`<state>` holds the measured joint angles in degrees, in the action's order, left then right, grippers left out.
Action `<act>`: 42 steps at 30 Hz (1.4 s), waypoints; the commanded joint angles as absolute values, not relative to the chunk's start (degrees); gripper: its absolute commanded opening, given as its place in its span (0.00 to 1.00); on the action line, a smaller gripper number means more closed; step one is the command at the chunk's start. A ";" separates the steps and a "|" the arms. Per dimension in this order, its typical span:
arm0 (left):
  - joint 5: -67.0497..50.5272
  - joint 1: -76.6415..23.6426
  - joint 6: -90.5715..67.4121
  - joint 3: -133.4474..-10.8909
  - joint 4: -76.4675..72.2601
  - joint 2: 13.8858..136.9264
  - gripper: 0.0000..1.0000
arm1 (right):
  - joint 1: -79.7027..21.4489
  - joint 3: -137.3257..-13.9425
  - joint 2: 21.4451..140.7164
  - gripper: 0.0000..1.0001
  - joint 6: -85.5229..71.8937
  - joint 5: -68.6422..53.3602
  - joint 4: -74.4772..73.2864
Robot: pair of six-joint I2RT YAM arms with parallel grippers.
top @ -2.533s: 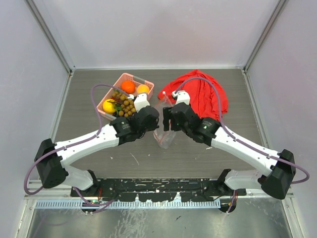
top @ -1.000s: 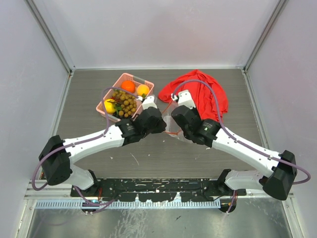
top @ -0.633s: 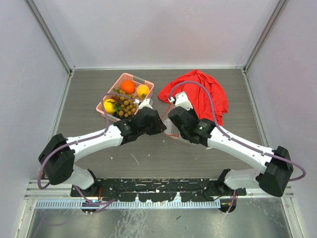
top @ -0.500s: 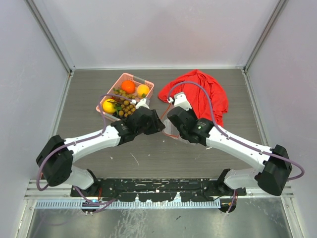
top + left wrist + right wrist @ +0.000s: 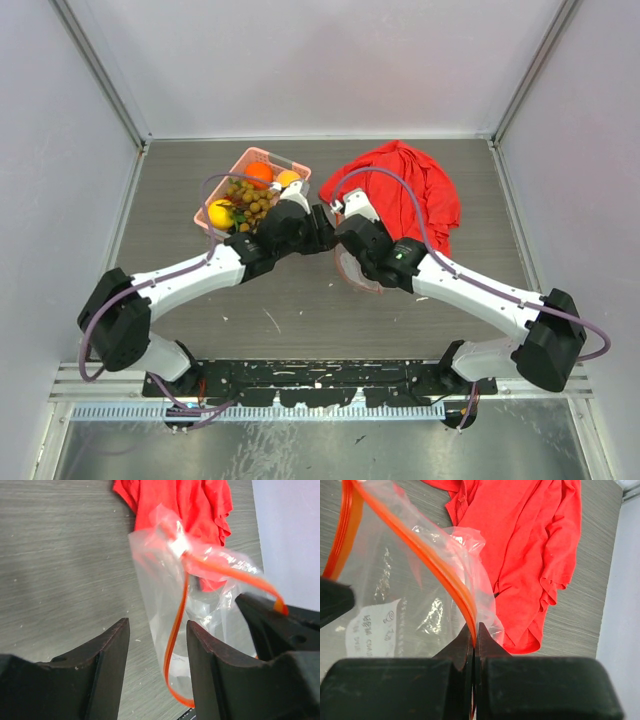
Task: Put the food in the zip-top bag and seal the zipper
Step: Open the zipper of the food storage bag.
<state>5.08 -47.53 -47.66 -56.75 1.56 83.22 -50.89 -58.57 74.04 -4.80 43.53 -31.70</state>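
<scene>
While right gripper [image 5: 474, 630] pinches zipper [image 5: 174, 630], red cloth [image 5: 530, 545] lies behind.

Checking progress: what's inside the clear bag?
Nothing shows through the zip-top bag; the food lies in the pink basket. The bag's bottom is hidden by the right gripper.

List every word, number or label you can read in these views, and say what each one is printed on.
White label on the zip-top bag: several lines of dark print and a small round symbol, tilted and too blurred to read.
Pink basket: no text visible.
Red cloth: no text visible.
</scene>
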 commanded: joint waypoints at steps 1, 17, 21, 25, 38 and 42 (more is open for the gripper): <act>1.73 -47.15 -43.63 -61.83 -1.97 86.28 0.49 | -50.87 -60.08 74.36 0.00 -4.20 42.20 -29.70; 5.80 -46.22 -46.95 -61.49 6.88 87.05 0.00 | -50.86 -58.09 70.23 0.19 -8.05 44.92 -33.39; 5.62 -46.20 -47.23 -61.26 7.24 86.55 0.00 | -50.86 -56.83 69.47 0.26 -8.81 43.75 -33.84; 4.95 -46.23 -47.15 -61.39 7.34 86.57 0.00 | -50.89 -55.69 69.44 0.26 -9.20 43.33 -33.80; 4.25 -46.33 -44.91 -60.28 11.88 86.42 0.00 | -49.79 -55.23 65.26 0.01 -13.08 50.27 -31.34; 3.19 -46.33 -44.91 -60.31 12.15 85.97 0.00 | -49.57 -53.41 63.40 0.01 -12.79 48.85 -28.03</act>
<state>3.79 -46.52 -45.95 -60.49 11.09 88.55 -50.06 -54.76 66.59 -11.20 46.26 -32.86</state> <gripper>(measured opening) 0.009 0.036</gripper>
